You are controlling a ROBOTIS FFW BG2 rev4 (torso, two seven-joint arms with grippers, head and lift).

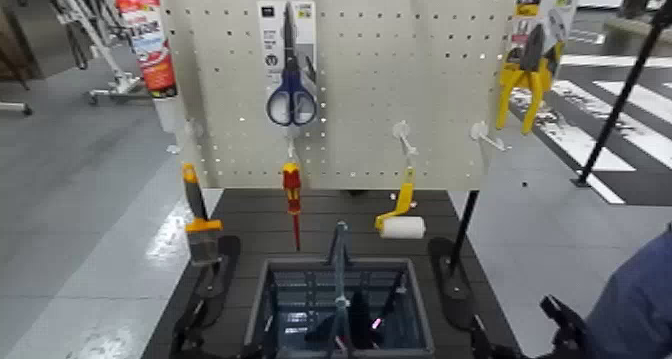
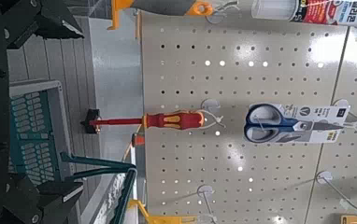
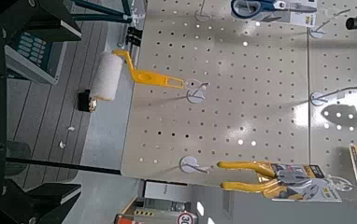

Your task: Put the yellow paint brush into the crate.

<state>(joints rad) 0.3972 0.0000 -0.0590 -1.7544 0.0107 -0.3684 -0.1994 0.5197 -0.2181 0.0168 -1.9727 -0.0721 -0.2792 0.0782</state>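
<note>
The yellow paint brush [image 1: 200,221] hangs handle-up at the pegboard's left edge; its orange collar [image 2: 121,11] shows at the border of the left wrist view. The grey-blue crate [image 1: 262,301] stands on the dark table in front of me, its centre handle upright, and it also shows in the left wrist view [image 2: 32,121] and in the right wrist view [image 3: 32,58]. My left gripper [image 1: 212,283] is open and empty, just below the brush's bristles and left of the crate. My right gripper [image 1: 450,281] is open and empty to the right of the crate.
On the pegboard [image 1: 440,73] hang blue scissors [image 1: 291,88], a red-and-yellow screwdriver [image 1: 292,198], a yellow-handled roller [image 1: 402,215] and yellow pliers [image 1: 528,78]. Dark items lie inside the crate. A person's blue sleeve [image 1: 635,303] is at the lower right.
</note>
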